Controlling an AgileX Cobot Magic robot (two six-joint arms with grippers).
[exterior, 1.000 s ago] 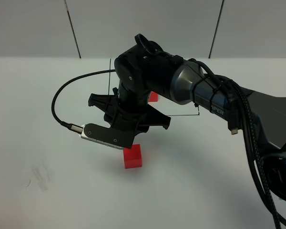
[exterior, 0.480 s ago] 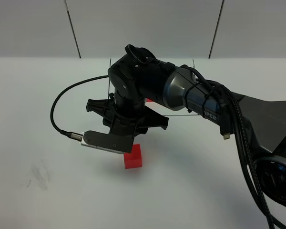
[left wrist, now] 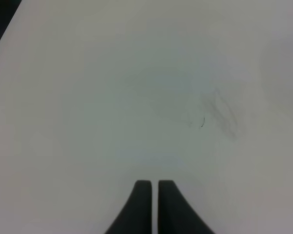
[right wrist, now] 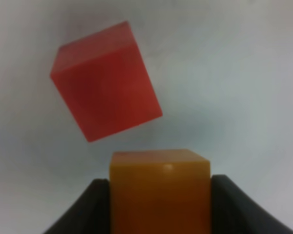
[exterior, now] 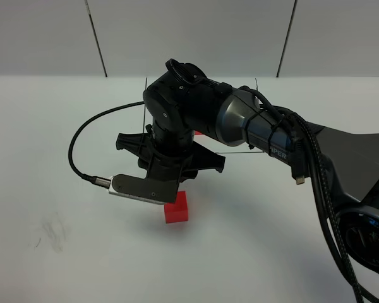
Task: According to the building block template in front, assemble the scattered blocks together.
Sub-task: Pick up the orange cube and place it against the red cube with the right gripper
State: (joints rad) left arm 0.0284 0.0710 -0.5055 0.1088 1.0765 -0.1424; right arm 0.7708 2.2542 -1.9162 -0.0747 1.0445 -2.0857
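Note:
One of the scattered blocks, a red cube point(exterior: 176, 208) point(right wrist: 105, 87), rests on the white table. My right gripper point(right wrist: 158, 195) is shut on an orange cube point(right wrist: 158, 187), which sits between the dark fingers point(right wrist: 85, 207) just short of the red cube, a little above the table. From the high camera the right arm point(exterior: 183, 113) covers the orange cube and most of the building block template; its thin black frame point(exterior: 240, 152) and a bit of its red cube point(exterior: 201, 133) show. My left gripper point(left wrist: 155, 187) is shut with nothing in it, over bare table.
A grey smudge point(exterior: 54, 232) point(left wrist: 219, 112) marks the table at the front left. A black cable point(exterior: 82, 132) loops out left from the right wrist camera point(exterior: 139, 188). The table's far edge meets a panelled wall point(exterior: 189, 38).
The right arm has swung slightly left and down towards the red cube, then settled. The red cube has stayed where it was.

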